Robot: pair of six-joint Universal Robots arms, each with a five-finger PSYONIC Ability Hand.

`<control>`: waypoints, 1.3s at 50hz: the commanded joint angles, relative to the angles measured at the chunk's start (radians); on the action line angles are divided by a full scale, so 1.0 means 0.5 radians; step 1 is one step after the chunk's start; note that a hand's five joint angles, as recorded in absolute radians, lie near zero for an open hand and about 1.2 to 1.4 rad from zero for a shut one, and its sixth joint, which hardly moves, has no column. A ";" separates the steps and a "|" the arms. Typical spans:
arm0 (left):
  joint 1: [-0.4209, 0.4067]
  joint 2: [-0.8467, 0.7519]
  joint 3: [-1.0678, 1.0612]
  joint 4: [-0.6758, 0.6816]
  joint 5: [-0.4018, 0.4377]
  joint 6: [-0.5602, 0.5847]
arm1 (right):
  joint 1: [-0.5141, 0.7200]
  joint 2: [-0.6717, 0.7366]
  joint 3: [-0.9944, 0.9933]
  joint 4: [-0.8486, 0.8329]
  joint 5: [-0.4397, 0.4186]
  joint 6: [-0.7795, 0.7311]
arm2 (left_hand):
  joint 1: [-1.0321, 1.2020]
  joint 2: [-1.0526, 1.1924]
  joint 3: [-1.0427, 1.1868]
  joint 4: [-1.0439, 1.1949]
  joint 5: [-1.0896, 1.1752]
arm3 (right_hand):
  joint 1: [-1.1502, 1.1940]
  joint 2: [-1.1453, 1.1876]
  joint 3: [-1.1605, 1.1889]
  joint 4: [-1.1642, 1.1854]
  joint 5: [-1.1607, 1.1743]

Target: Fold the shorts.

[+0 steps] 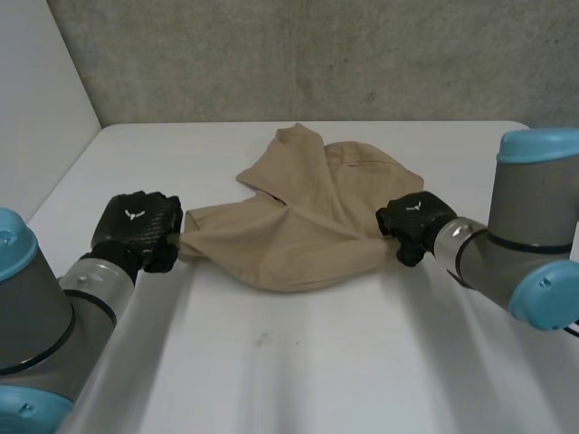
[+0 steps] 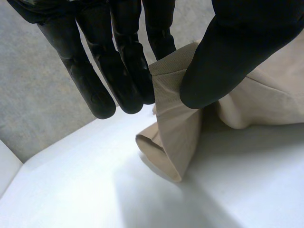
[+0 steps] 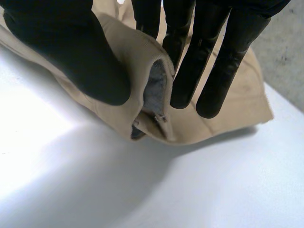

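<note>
The tan shorts (image 1: 308, 217) lie crumpled in the middle of the counter (image 1: 271, 362). Our left hand (image 1: 136, 228) pinches one end and our right hand (image 1: 416, 220) pinches the opposite edge. We should draw them apart evenly, with both pinches firm, to flatten the cloth.

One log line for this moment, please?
left hand: pinches edge of crumpled tan cloth shorts | right hand: pinches opposite edge

Grey arms (image 1: 41, 316), blue caps (image 1: 540, 145), black robot hands (image 1: 136, 226)
</note>
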 commanded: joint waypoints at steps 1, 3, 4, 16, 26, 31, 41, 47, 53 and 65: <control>0.030 -0.001 -0.012 0.000 0.018 -0.002 | -0.031 -0.175 0.335 -0.247 -0.018 0.311 | 0.587 0.397 0.409 0.402 0.509 | -0.167 -0.595 -0.631 -0.621 -0.583; 0.031 -0.001 -0.006 0.000 0.018 -0.002 | -0.034 -0.234 0.403 -0.290 -0.018 0.355 | 0.587 0.397 0.409 0.402 0.509 | -0.263 -0.691 -0.727 -0.717 -0.679; 0.034 -0.001 -0.003 0.000 0.018 -0.002 | -0.037 -0.264 0.436 -0.315 -0.018 0.376 | 0.587 0.397 0.409 0.402 0.509 | -0.269 -0.697 -0.733 -0.723 -0.685; 0.052 -0.041 0.132 0.012 0.018 -0.002 | -0.062 -0.773 0.896 -0.456 -0.055 0.380 | 0.587 0.397 0.409 0.402 0.509 | -0.234 -0.662 -0.698 -0.688 -0.650; 0.052 -0.118 0.190 0.021 0.015 -0.002 | -0.031 -1.087 1.308 -0.607 -0.114 0.134 | 0.587 0.397 0.409 0.402 0.509 | -0.099 -0.526 -0.563 -0.553 -0.515; 0.046 -0.145 0.221 0.021 0.012 -0.005 | -0.028 -1.062 1.382 -0.625 -0.126 0.122 | 0.587 0.397 0.409 0.402 0.509 | -0.111 -0.538 -0.574 -0.564 -0.526; 0.043 -0.155 0.264 0.021 0.012 -0.005 | -0.028 -0.624 1.244 -0.806 -0.114 0.122 | 0.587 0.397 0.409 0.402 0.509 | -0.574 -1.001 -1.037 -1.027 -0.989; 0.043 -0.182 0.295 0.021 0.012 -0.008 | -0.025 -0.376 1.078 -0.904 -0.086 0.134 | 0.587 0.397 0.409 0.402 0.509 | -0.710 -1.137 -1.173 -1.163 -1.125; 0.043 -0.213 0.304 0.021 0.012 -0.008 | -0.019 -0.234 0.922 -0.926 -0.009 0.134 | 0.587 0.397 0.409 0.402 0.509 | -0.674 -1.102 -1.138 -1.128 -1.090; 0.049 -0.253 0.335 0.021 0.012 -0.005 | 0.036 -0.038 0.658 -0.910 0.031 0.137 | 0.587 0.397 0.409 0.402 0.509 | -0.581 -1.008 -1.044 -1.034 -0.996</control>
